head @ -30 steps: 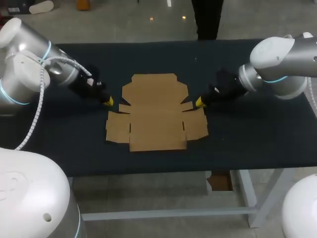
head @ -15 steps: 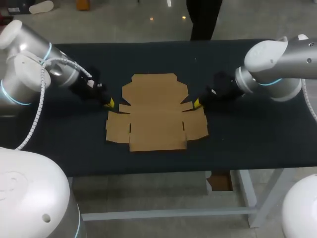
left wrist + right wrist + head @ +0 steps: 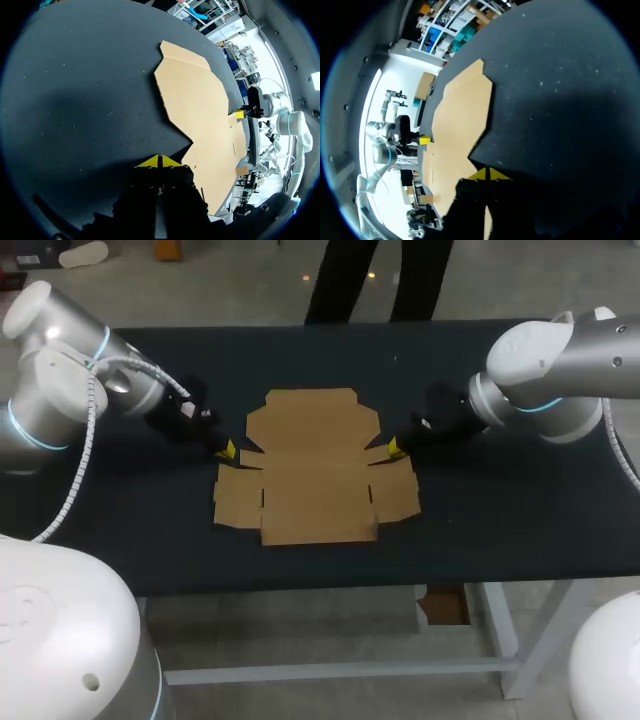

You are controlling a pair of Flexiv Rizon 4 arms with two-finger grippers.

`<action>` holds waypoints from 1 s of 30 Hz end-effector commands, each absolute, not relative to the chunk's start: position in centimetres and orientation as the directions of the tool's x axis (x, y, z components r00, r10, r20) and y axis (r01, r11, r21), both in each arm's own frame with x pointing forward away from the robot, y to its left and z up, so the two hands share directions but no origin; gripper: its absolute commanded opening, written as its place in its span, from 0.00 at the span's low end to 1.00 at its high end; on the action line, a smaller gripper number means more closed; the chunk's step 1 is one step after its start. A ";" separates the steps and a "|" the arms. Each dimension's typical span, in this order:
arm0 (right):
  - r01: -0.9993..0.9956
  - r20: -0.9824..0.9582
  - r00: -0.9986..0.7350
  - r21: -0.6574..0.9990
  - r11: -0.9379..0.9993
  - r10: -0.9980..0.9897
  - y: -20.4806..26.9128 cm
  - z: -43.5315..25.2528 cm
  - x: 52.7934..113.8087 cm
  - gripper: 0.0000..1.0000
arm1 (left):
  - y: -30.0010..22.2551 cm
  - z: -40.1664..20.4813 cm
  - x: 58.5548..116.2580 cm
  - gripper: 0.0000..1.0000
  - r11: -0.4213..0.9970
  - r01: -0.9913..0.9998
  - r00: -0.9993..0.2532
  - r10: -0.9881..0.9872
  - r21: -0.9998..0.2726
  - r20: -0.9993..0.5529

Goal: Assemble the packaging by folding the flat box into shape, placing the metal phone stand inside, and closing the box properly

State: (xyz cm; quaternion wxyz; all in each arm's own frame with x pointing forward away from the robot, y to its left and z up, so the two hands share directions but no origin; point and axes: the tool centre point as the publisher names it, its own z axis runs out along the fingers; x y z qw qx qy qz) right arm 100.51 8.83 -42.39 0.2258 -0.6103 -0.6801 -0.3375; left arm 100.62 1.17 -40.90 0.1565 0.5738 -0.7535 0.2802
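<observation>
While the box lies flat, no step is judged done. The left gripper and right gripper are seen closed, empty, beside it.

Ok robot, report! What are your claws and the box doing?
Left gripper shut, empty, beside flat box. Right gripper the same, opposite side. Phone stand not in view.

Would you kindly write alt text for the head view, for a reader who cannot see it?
A flat, unfolded cardboard box lies in the middle of a dark table. The left gripper is close beside its left edge and the right gripper close beside its right edge.
</observation>
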 end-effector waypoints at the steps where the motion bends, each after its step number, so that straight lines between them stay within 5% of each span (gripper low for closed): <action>1: 0.983 0.716 -0.154 0.184 0.028 0.681 9.0 -42.2 100.4 0.00 | 0.8 -40.9 100.3 0.00 0.193 -0.950 -0.301 -0.777 -0.245 0.554; 30: 0.975 0.700 -0.189 0.216 0.048 0.689 10.2 -41.2 100.3 0.00 | -0.9 -39.4 98.7 0.00 0.227 -0.930 -0.355 -0.755 -0.288 0.551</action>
